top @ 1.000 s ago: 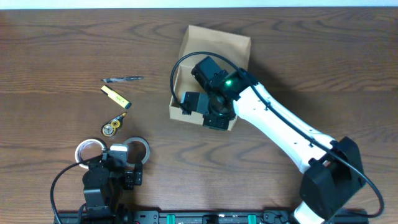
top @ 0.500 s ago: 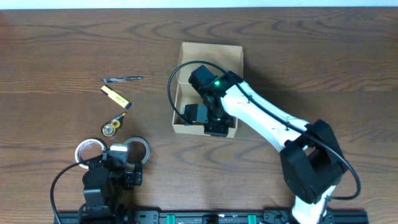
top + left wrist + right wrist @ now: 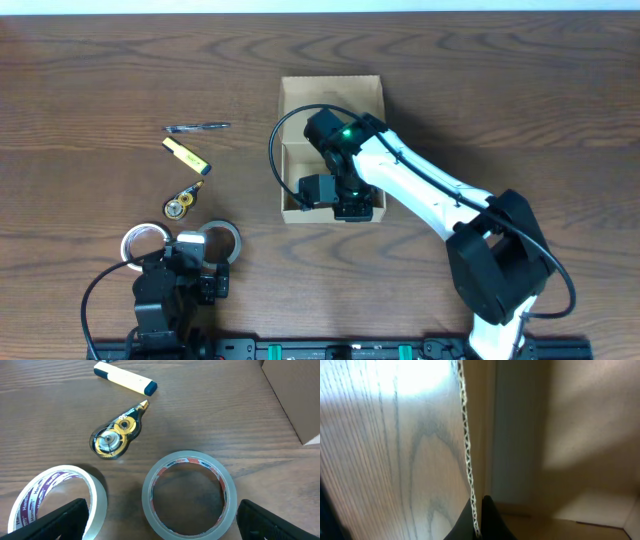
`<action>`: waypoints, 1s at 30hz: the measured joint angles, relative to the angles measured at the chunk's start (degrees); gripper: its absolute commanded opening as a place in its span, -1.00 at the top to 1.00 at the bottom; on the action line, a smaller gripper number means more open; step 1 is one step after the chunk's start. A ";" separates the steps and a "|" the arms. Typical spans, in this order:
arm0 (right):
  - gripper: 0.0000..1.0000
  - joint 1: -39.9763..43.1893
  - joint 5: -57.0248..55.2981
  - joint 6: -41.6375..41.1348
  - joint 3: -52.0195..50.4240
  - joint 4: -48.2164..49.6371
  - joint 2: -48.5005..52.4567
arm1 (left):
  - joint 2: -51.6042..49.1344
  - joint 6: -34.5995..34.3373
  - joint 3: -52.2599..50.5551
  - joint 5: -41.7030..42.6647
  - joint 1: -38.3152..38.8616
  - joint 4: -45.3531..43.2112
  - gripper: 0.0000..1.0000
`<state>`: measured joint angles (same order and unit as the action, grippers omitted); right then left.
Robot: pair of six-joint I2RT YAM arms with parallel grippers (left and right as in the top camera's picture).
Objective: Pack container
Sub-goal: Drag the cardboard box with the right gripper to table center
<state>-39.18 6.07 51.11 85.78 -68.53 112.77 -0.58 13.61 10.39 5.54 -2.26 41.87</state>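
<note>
Quick update: over the last sec the container (image 3: 330, 100) has swung round. It was sitting skewed in the upper middle of the overhead view; now it's squared up w/ the table edges and has shifted a bit toward the bottom of frame. The right gripper (image 3: 350, 208) is doing that, clamped tight on the box wall near its lower right corner. Its wrist cam shows the corrugated edge running straight into the pinched tips, wood on the left, box inside on the right. The lid flap lies open toward the top of frame. What I can see of the inside looks empty, tho the arm hides part. So imo this is just positioning, packing not started. The left gripper (image 3: 161, 519) is spread wide w/ nothing in it, parked lower left over the two tape rolls (image 3: 187, 456), well apart from the box.
</note>
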 measured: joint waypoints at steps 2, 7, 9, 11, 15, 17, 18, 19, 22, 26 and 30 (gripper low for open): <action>0.97 0.02 -0.50 0.35 0.00 0.15 0.00 | 0.00 0.00 0.00 0.00 0.00 0.00 -0.91; 0.97 0.68 -0.81 0.63 0.02 0.63 0.00 | 0.00 0.00 0.00 0.00 0.00 0.00 -0.91; 0.98 1.14 -0.85 0.81 0.02 0.98 0.00 | 0.00 0.00 0.00 0.00 0.00 0.00 -0.91; 0.97 1.66 -0.94 0.98 0.02 1.42 0.00 | 0.00 0.00 0.00 0.00 0.00 0.00 -0.91; 0.97 2.43 -1.05 0.98 0.02 2.56 0.00 | 0.00 0.00 0.00 0.00 0.00 0.00 -0.91; 0.97 2.58 -1.25 0.96 0.02 3.17 0.00 | 0.00 0.00 0.00 0.00 0.00 0.00 -0.91; 0.97 2.62 -1.44 0.94 0.04 3.50 0.00 | 0.00 0.00 0.00 0.00 0.00 0.00 -0.91; 0.97 2.62 -1.55 0.90 0.04 3.67 -0.02 | 0.00 0.00 0.00 0.00 0.00 0.00 -0.91; 0.97 2.64 -1.88 0.07 0.04 4.63 -0.02 | 0.00 0.00 0.00 0.00 0.00 0.00 -0.91; 0.97 2.64 -2.12 -0.85 0.09 5.51 -0.07 | 0.00 -0.02 0.00 0.00 0.00 0.00 -0.91; 0.97 2.64 -2.16 -1.16 0.09 5.51 -0.07 | 0.00 0.00 0.00 0.00 0.00 0.00 -0.91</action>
<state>-36.53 3.90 49.95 85.86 -63.02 112.71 -0.58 13.61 10.39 5.54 -2.26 41.87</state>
